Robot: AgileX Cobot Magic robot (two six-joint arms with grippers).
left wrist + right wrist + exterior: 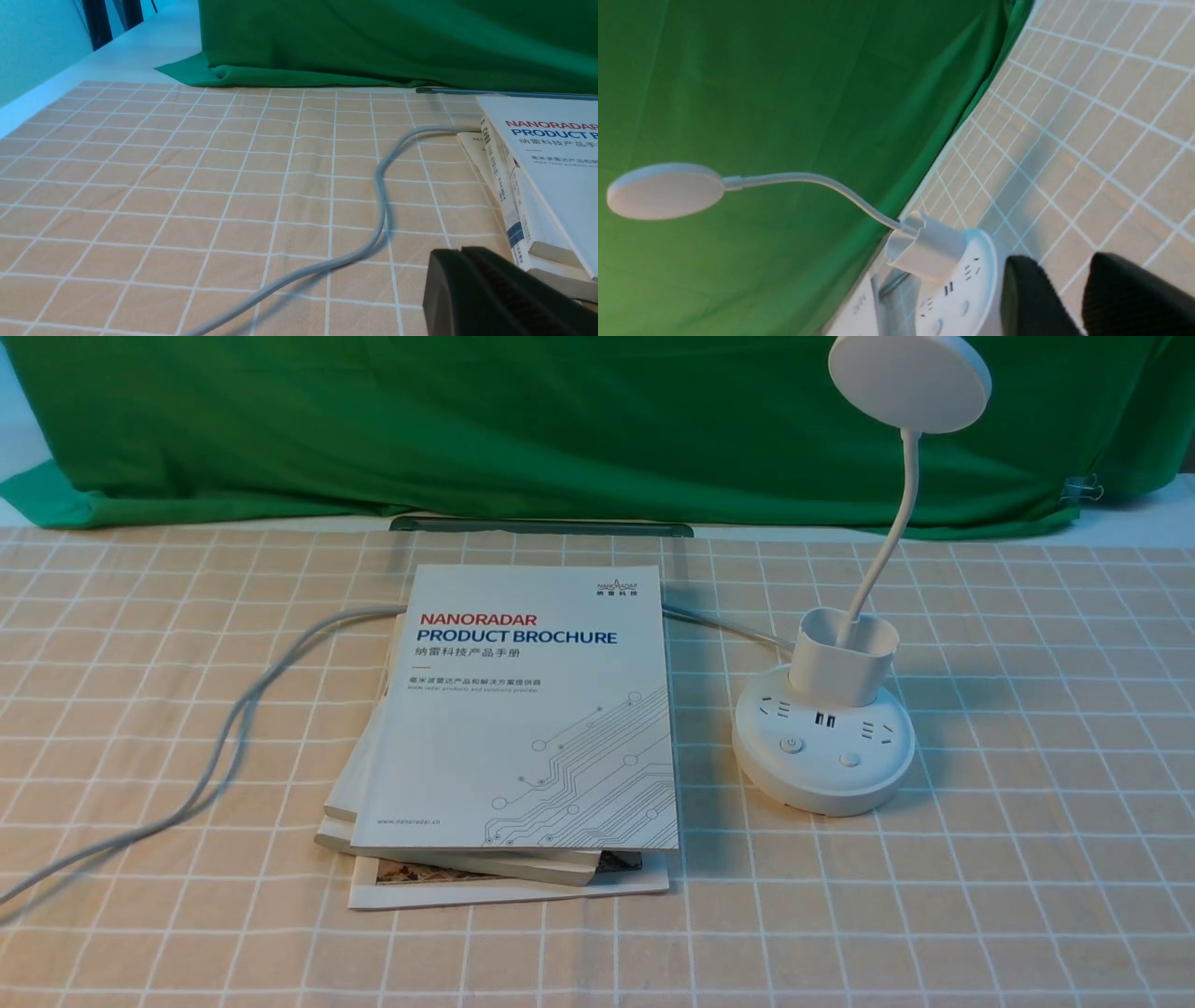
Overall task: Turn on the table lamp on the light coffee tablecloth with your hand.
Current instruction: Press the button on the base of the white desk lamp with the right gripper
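- The table lamp (822,747) stands right of centre on the light coffee tablecloth (1027,859).
- The right gripper (1064,268), narrowly parted, is well short of its base.
- The left gripper (460,254), fingers together, is left of the books (537,186).

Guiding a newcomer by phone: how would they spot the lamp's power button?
On the light coffee tablecloth, right of the brochure stack, stands the white table lamp. Its round base has two buttons; the left button bears a power symbol.
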